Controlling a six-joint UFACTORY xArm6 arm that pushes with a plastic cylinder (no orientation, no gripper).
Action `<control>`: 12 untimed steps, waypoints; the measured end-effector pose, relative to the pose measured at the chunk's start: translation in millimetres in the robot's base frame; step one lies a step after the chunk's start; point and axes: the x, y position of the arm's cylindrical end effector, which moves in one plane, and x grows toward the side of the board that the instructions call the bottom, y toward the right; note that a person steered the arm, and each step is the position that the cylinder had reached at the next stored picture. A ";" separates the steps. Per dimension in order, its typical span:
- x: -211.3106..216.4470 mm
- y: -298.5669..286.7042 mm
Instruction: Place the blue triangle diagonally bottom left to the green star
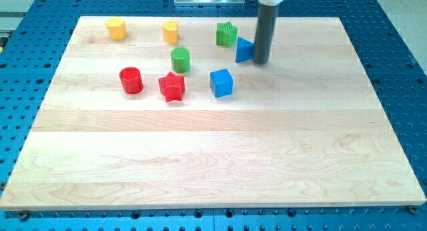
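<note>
The blue triangle [244,51] lies near the view's top, just right of and slightly below the green star [226,34]. My rod comes down from the top edge, and my tip [261,61] rests on the board touching the blue triangle's right side. The green star stands apart from the triangle, to its upper left.
A blue cube [221,83] sits below the triangle. A green cylinder [180,59], a red star [172,87] and a red cylinder [131,80] lie to the left. Two yellow blocks [117,29] [171,32] sit along the top of the wooden board [213,157].
</note>
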 end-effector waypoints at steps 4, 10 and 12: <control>10.7 -72.7; 5.2 17.4; 5.2 67.5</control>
